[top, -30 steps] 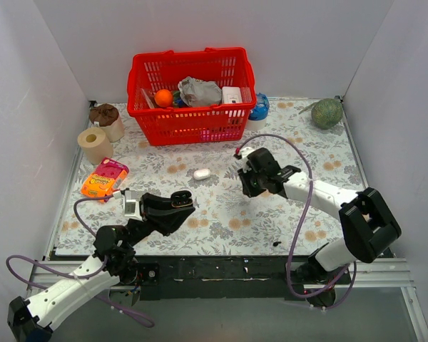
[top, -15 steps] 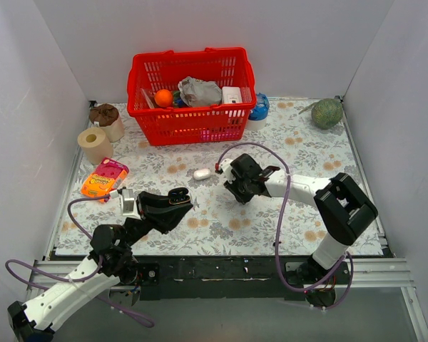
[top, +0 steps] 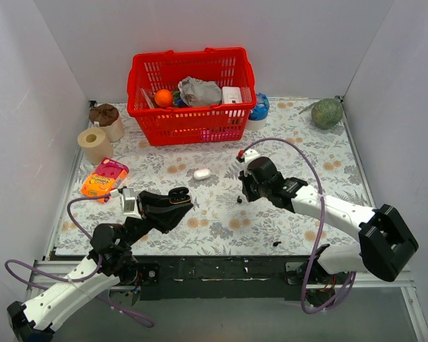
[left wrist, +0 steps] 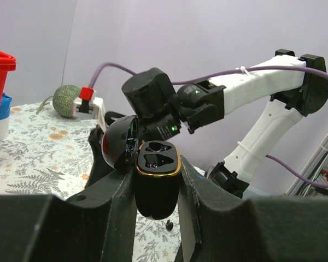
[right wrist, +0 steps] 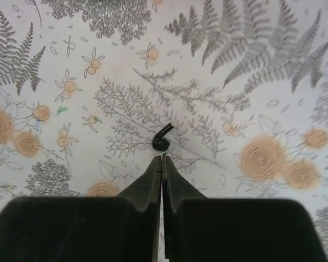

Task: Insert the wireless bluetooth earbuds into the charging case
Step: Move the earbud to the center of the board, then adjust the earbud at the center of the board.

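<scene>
Along the lower edge of both wrist views, the dark fingers are cut off by the frame, so that only their upper parts are seen. In the left wrist view the fingers of the right end effector are seen to the left of the raised lid of the small glossy black hinged charging case. The sockets inside the case are shadowed, and no earbud can be made out in them. A tiny dark speck is seen on the cloth below the case in that view, but which earbud it is cannot be told.

The charging case is clamped by its lower half between the fingers of the left end effector. It is held above the near left part of the table, which is covered with a flower-patterned cloth. The case's lid is swung open towards the back of the table and its gold-rimmed opening is turned towards the right arm.

The right end effector is lowered over the middle of the table with its fingers drawn together; only a hairline slit is left between them and nothing is held. One tiny black wireless earbud with a short stem is lying on the cloth just beyond the fingertips, in line with the slit but apart from them. Its stem is pointed up and to the right in the right wrist view.

A second tiny black earbud is seen in the top view near the front edge of the table, well apart from both end effectors. A white pill-shaped case is lying between the right end effector and a red plastic basket.
</scene>
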Motion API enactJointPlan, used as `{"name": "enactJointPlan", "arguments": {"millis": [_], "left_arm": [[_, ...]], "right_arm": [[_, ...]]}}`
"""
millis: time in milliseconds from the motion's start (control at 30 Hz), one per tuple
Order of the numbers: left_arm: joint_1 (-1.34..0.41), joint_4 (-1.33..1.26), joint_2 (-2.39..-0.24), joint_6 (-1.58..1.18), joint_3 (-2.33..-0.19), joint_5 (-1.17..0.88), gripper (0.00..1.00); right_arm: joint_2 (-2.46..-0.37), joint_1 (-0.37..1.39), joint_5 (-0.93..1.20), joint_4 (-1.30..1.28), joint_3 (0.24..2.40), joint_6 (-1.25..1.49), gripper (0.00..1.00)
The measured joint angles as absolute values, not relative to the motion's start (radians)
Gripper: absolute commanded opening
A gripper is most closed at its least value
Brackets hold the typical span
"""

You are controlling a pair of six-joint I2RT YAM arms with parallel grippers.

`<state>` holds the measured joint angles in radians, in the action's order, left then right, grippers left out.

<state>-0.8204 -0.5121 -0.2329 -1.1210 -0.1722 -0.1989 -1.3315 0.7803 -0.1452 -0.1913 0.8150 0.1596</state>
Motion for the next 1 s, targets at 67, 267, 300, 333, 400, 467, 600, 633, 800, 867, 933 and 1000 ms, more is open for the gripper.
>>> {"name": "enactJointPlan", "arguments": {"millis": [67,267,300,333,400,467,600,633,800,867,933,1000], "left_arm": [[-0.820,-0.512,-0.236,-1.125,-0.173,-0.199,0.00],[-0.820,-0.508,-0.263,-1.136,-0.175,-0.202,0.00],[-0.820,-0.508,-0.266,-1.139,-0.175,-0.202,0.00],[-0.820,-0.508,-0.270,-1.142,-0.175,-0.202,0.00],[-0.820,-0.509,-0.276,-1.146,-0.175,-0.202,0.00],[-0.820,-0.509,-0.284,-1.153,-0.175,-0.202,0.00],[-0.820,-0.508,-0.293,-1.161,-0.175,-0.202,0.00],[-0.820,-0.508,-0.293,-1.161,-0.175,-0.202,0.00],[-0.820,-0.504,-0.289,-1.159,-0.175,-0.202,0.00],[-0.820,-0.500,-0.287,-1.157,-0.175,-0.202,0.00],[-0.820,-0.498,-0.286,-1.155,-0.176,-0.202,0.00],[-0.820,-0.494,-0.286,-1.152,-0.176,-0.202,0.00]], "right_arm": [[-1.306,0.789,-0.134,-0.156,0.756,0.229,0.01],[-1.320,0.851,-0.086,-0.102,0.625,0.338,0.01],[-1.329,0.852,-0.076,-0.094,0.624,0.345,0.01],[-1.339,0.852,-0.072,-0.078,0.624,0.352,0.01],[-1.358,0.852,-0.068,-0.047,0.624,0.361,0.01],[-1.394,0.852,-0.068,-0.011,0.625,0.364,0.01],[-1.459,0.844,-0.075,0.031,0.633,0.368,0.01],[-1.469,0.840,-0.077,0.043,0.636,0.368,0.01],[-1.477,0.816,-0.102,0.080,0.630,0.364,0.01],[-1.477,0.796,-0.109,0.090,0.626,0.362,0.01],[-1.481,0.778,-0.117,0.097,0.627,0.360,0.01],[-1.486,0.762,-0.126,0.107,0.627,0.356,0.01]]}}
